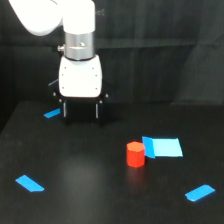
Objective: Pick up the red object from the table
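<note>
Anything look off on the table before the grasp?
Nothing stands out. The red object stands upright on the table, intact, right beside the largest blue tape patch. The other tape pieces lie flat at various angles. The gripper hangs apart from the object, toward the exterior view's left.

Count on the table (pixel 100 200): one red block (pixel 135 154); four blue tape pieces, namely one large (pixel 163 147) and three small (pixel 52 114) (pixel 29 183) (pixel 199 192). One robot arm (pixel 55 17) with one gripper (pixel 81 111).
</note>
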### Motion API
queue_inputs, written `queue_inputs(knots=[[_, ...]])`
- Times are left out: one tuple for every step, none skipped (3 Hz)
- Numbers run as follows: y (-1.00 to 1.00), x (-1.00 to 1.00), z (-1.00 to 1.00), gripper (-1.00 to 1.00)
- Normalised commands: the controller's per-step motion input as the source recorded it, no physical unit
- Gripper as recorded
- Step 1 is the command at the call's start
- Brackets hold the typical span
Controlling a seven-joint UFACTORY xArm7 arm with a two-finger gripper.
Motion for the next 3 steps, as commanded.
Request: queue_inputs(knots=[[-0.75, 0.90, -0.02, 1.00], [-0.82, 0.87, -0.16, 0.88], [-0.69, 0.88, -0.20, 0.98]])
